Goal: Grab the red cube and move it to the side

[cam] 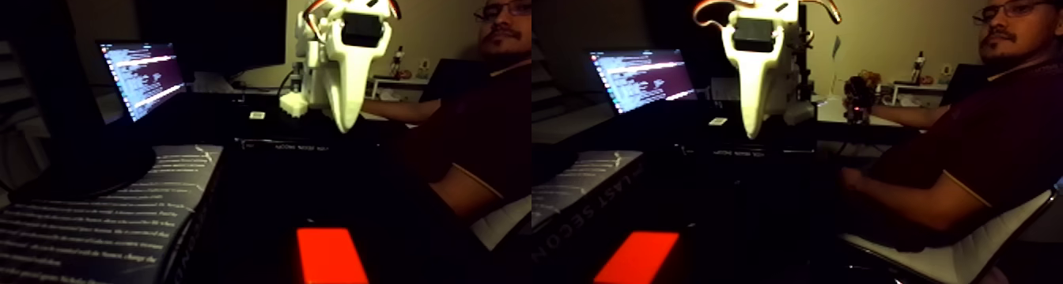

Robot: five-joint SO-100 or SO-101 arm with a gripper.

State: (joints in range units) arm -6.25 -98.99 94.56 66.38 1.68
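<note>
In the fixed view, dark bare tabletop [261, 200] lies open around the bright red-orange block [331, 255] near the front. A text-printed book [95, 224] bounds the left; a seated person's arm [467, 188] crowds the right.

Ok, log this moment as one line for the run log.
phase: approach | gripper: raised above dark table, holding nothing, jaw state unclear | red cube: on table near bottom edge, untouched | person: seated beside the table
</note>
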